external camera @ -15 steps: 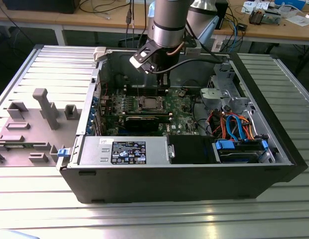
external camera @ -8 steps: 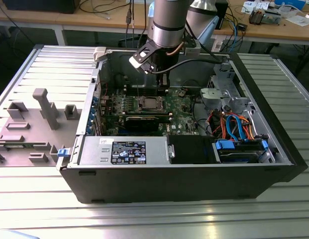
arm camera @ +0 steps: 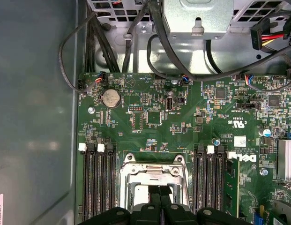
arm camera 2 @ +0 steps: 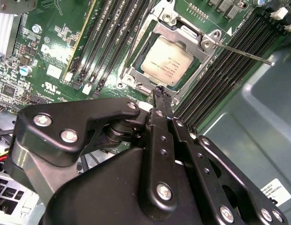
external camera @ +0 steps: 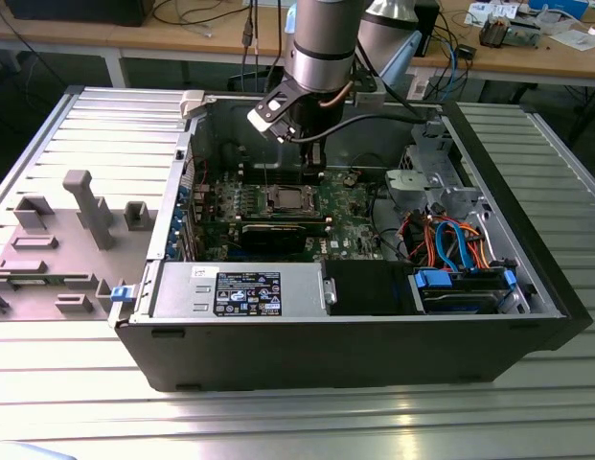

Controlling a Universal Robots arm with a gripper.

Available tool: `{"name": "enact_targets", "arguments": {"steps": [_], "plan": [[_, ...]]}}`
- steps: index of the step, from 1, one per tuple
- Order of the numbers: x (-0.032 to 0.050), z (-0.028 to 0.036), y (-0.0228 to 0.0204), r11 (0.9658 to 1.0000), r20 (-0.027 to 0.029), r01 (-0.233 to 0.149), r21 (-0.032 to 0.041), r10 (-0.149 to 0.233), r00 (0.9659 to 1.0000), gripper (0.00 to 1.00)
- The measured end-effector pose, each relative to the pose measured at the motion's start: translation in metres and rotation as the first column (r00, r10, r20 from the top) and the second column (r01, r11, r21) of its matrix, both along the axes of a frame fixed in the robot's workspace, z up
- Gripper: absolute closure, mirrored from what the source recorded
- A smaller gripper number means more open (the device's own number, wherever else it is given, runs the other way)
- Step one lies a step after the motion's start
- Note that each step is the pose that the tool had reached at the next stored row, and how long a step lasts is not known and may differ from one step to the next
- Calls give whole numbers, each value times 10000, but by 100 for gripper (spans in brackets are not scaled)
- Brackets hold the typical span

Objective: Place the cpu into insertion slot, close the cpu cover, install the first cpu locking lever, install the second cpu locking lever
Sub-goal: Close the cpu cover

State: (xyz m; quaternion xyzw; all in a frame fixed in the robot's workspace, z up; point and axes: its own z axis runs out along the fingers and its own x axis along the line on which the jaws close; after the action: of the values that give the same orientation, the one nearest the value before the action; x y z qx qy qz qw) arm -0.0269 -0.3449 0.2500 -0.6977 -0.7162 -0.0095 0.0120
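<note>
Ribbed metal desk [external camera: 278,422], open PC case [external camera: 374,350] on it. My tool [arm camera 2: 162,96], fingers together and empty, hovers at the cpu cover [arm camera 2: 182,33] edge. The cpu [arm camera 2: 166,65] sits in the insertion slot [arm camera 2: 131,79]. The lever [arm camera 2: 243,52] juts out unlatched. My guess: a slip scrapes the memory slots [arm camera 2: 215,79]. The second wrist view gives chip and lever; the exterior view gives arm [external camera: 321,48] height.

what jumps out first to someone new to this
The open computer case lies on its side, with the black tool reaching down into it. Just past the tool's tip, the silver cpu sits on the green motherboard, framed by the cpu cover.
</note>
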Motion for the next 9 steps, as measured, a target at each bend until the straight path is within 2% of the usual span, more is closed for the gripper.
{"name": "enact_targets", "arguments": {"steps": [9], "plan": [[-11,-4,-10,10000,0,-1,0,1,10000,89]]}}
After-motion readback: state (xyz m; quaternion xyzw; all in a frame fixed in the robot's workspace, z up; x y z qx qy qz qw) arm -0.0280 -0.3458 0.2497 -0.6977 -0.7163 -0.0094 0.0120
